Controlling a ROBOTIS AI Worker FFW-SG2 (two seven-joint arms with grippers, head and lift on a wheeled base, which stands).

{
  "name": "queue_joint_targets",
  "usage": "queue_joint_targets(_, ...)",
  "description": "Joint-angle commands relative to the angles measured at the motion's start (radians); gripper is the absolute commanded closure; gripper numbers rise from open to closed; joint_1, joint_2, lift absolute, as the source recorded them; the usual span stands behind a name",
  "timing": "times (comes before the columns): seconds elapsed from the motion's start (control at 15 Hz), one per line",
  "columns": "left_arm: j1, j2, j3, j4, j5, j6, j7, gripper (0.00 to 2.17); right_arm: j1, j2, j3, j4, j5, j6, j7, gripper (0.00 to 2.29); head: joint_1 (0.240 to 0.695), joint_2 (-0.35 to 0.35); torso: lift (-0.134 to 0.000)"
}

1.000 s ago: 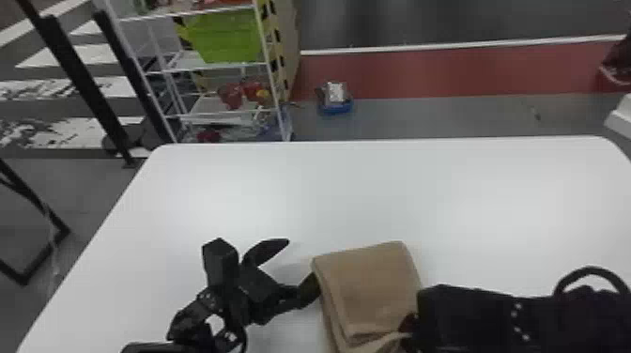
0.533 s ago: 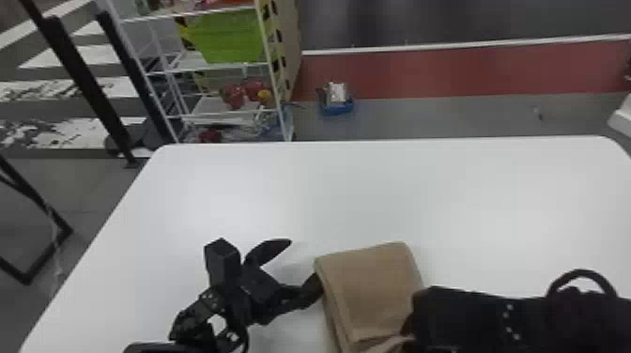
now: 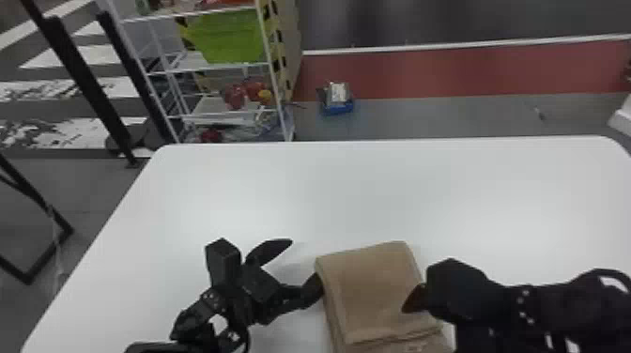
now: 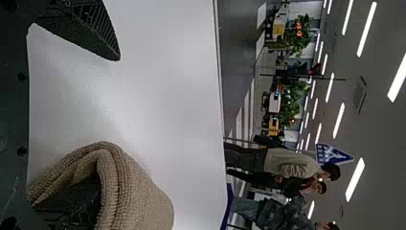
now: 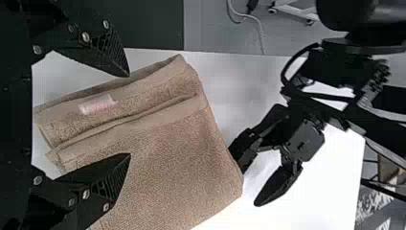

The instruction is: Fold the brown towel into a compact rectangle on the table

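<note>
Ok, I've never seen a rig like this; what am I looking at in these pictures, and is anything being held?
This is a two-armed robot. The head view looks down from its head; the other two come from cameras on its wrists and are turned sideways, with each arm's own fingers entering from the picture's left edge. On the white table lies a brown towel, folded into layers. The left gripper is open, one finger tucked into the towel's edge, with cloth draped over it. The right gripper is also open, its fingers over the towel. So neither gripper is clamped on anything.
</note>
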Motion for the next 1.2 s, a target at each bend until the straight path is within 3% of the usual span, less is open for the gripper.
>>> queue_joint_targets(0.0,0.003,-0.004,0.001,0.001,0.000,-0.002,-0.001,0.06,-0.013,0.020,-0.070,-0.034,-0.135,0.113,0.005,0.14,0.695,0.178,-0.134)
queue_joint_targets(0.13,0.004,-0.004,0.001,0.001,0.000,-0.002,-0.001,0.06,-0.021,0.037,-0.106,-0.026,-0.157,0.129,0.005,0.72,0.695,0.179,-0.134)
queue_joint_targets(0.2,0.004,-0.004,0.001,0.001,0.000,-0.002,-0.001,0.06,-0.021,0.043,-0.113,0.000,-0.155,0.123,0.005,1.29,0.695,0.175,-0.134)
queue_joint_targets(0.27,0.004,-0.004,0.001,0.001,0.000,-0.002,-0.001,0.06,-0.021,0.046,-0.111,0.023,-0.135,0.107,0.005,1.71,0.695,0.172,-0.134)
queue_joint_targets(0.47,0.008,-0.004,0.003,-0.002,0.000,-0.002,-0.004,0.06,-0.021,0.053,-0.100,0.077,-0.097,0.030,0.005,1.92,0.695,0.156,-0.134)
queue_joint_targets(0.93,0.008,-0.004,0.001,-0.010,-0.015,-0.005,-0.038,0.06,-0.019,0.056,-0.056,0.124,-0.062,0.015,0.005,1.92,0.695,0.163,-0.134)
queue_joint_targets(1.13,-0.008,-0.004,0.019,-0.022,-0.091,-0.002,-0.157,0.06,-0.019,0.056,-0.050,0.135,-0.060,0.015,0.005,1.92,0.695,0.155,-0.134)
